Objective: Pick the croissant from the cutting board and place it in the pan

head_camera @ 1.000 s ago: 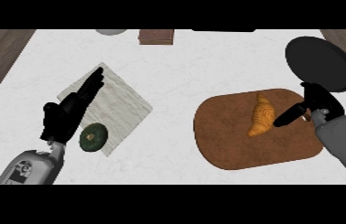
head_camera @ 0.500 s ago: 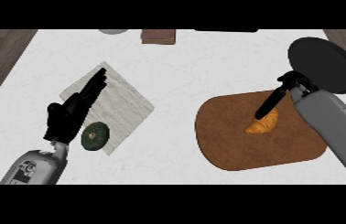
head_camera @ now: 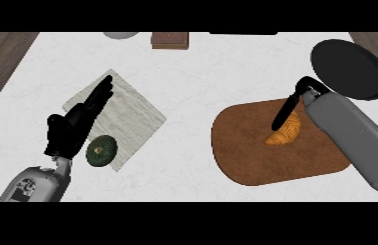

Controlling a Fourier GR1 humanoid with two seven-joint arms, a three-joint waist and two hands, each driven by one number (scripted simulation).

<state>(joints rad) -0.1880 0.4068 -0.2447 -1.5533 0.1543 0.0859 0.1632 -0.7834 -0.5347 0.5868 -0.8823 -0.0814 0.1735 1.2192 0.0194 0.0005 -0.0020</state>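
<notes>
Right hand (head_camera: 289, 105) over the cutting board (head_camera: 244, 154), fingers straight and together, tips touching the croissant (head_camera: 285, 134) just below them (not gripped). Pan (head_camera: 345, 68) beyond the hand. Left hand (head_camera: 74, 126) open, beside green squash (head_camera: 101, 150).

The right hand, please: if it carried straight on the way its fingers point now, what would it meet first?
Probably the croissant: the right hand points down at it on the cutting board, though its height above is unclear.

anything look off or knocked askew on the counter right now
Nothing stands out. The croissant lies whole on the cutting board, with the right robot hand over it. The pan sits flat at the right edge, and no spills show.
</notes>
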